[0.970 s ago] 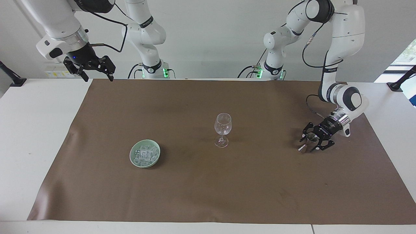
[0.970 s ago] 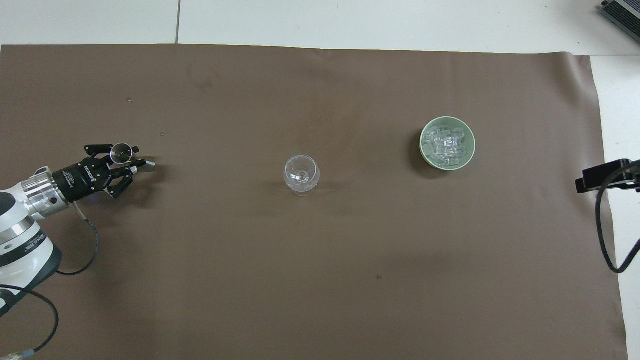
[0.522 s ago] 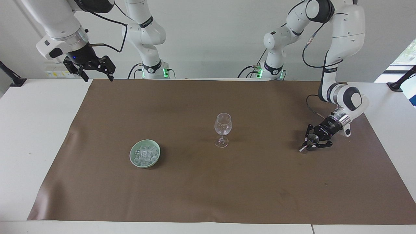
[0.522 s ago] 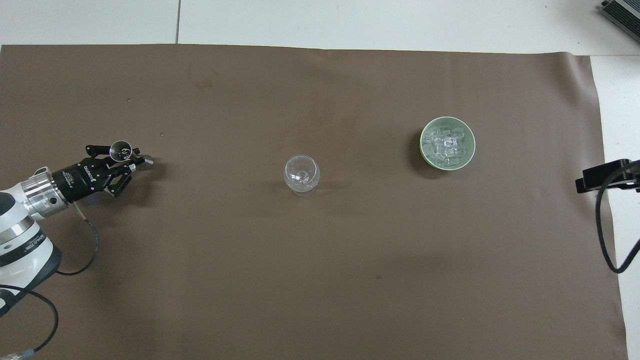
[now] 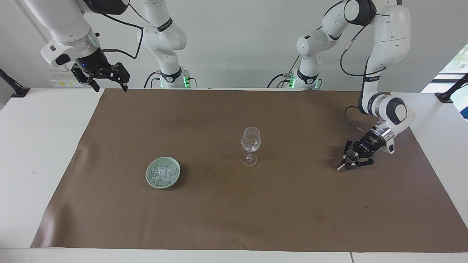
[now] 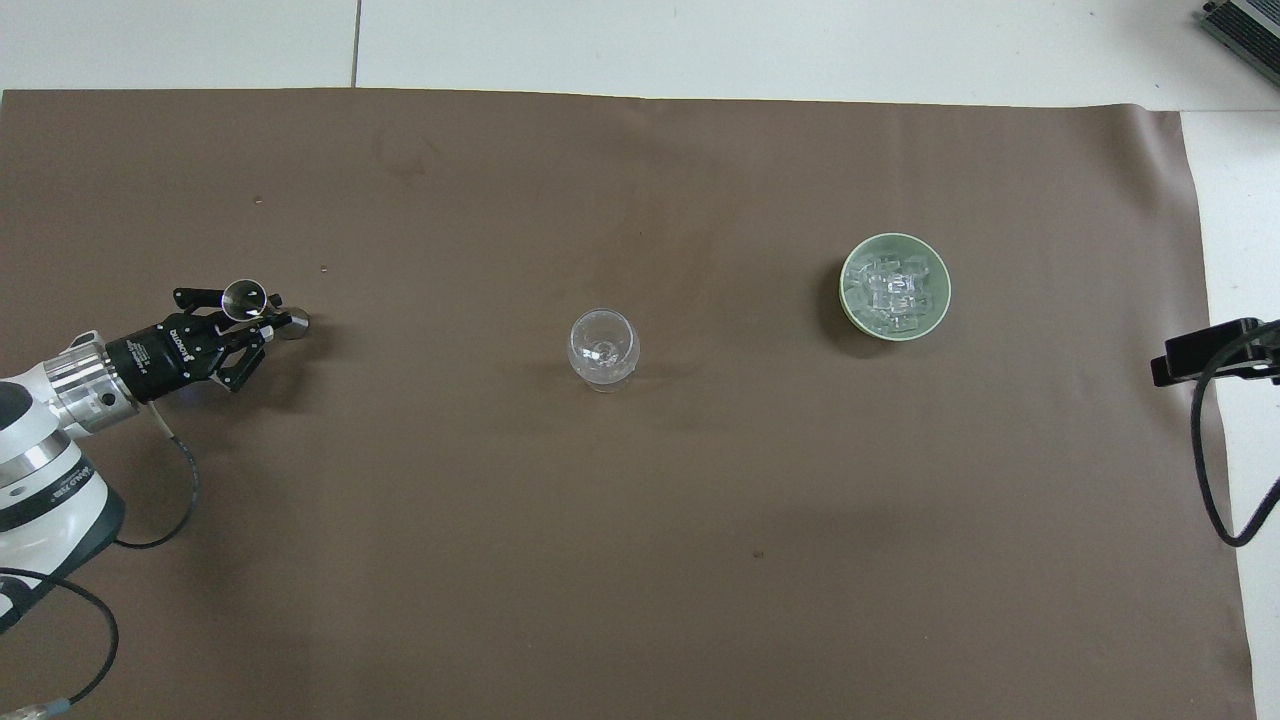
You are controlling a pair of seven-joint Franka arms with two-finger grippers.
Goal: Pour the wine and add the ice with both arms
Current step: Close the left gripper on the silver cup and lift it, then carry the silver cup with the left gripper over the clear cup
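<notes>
Brown paper [image 5: 219, 219] covers the bench [image 5: 44, 146]. Toward the right arm's end, the right claw [image 5: 111, 87] waits raised, spread wide and empty. Ice [image 5: 163, 172] lies heaped in a pale green dish [image 5: 149, 176], ready for adding. An empty wine glass [image 5: 251, 140] stands mid-bench. The left claw [image 5: 350, 160], low at the paper, is clamped on a small metal measuring cup [image 5: 353, 156], probably for pouring.
</notes>
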